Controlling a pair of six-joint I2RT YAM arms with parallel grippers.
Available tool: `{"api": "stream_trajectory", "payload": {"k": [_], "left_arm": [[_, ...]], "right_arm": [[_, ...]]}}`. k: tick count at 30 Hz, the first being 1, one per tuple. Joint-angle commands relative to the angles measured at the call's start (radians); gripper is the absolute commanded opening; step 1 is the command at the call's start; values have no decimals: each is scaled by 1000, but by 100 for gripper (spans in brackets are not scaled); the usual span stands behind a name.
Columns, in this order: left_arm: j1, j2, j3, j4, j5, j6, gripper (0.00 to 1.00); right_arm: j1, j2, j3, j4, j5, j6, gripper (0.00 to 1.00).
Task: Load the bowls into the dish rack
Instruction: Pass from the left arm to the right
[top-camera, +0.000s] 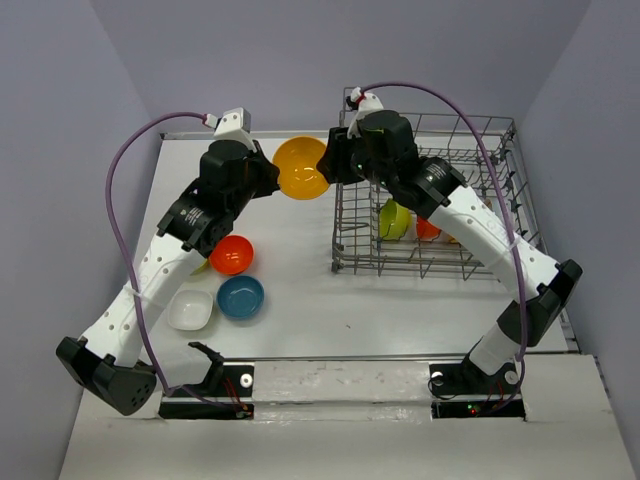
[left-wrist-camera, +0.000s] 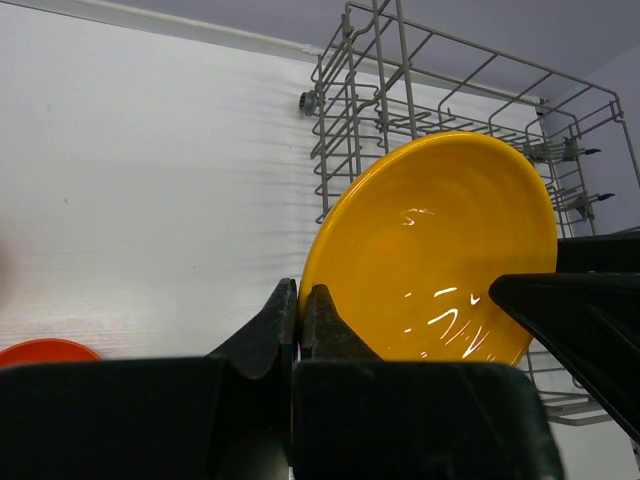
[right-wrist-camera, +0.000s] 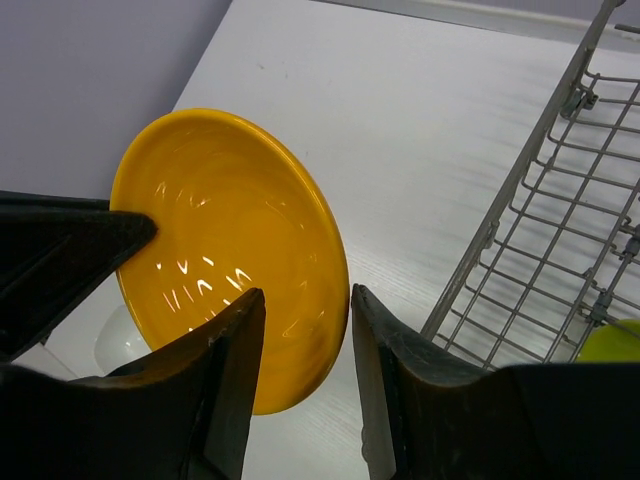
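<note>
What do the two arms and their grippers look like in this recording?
The left arm and right arm match: white links, bulky black joints, black bases. A purple cable arcs alongside each, the left cable and the right cable. The left gripper and right gripper each have two black, tapered fingers.

Glossy yellow bowl (right-wrist-camera: 230, 250) between the right gripper's (right-wrist-camera: 307, 298) matt black plastic fingers (right-wrist-camera: 235, 370), grey metal wire dish rack (right-wrist-camera: 560, 240) beside it, matt white table (right-wrist-camera: 400, 130)

White table (top-camera: 300, 300) at frame centre, enclosed by 3 plain lavender-grey walls (top-camera: 300, 50) at top, left and right; pale ledge (top-camera: 340, 440) along the bottom edge; even, diffuse light with soft shadows.
</note>
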Motion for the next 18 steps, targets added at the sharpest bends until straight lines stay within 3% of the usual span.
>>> {"api": "stream_trajectory", "payload": {"k": [1, 9, 12, 18], "left_arm": [[2, -41, 40, 64, 16, 14, 0], [2, -48, 50, 71, 34, 23, 0], [2, -49, 51, 69, 36, 26, 0], [2, -54, 44, 66, 41, 35, 0]], "right_arm": [[-1, 16, 51, 42, 7, 5, 45], [-1, 25, 57, 42, 20, -1, 41], [-1, 24, 62, 44, 34, -6, 34], [-1, 22, 68, 42, 72, -6, 4]]}}
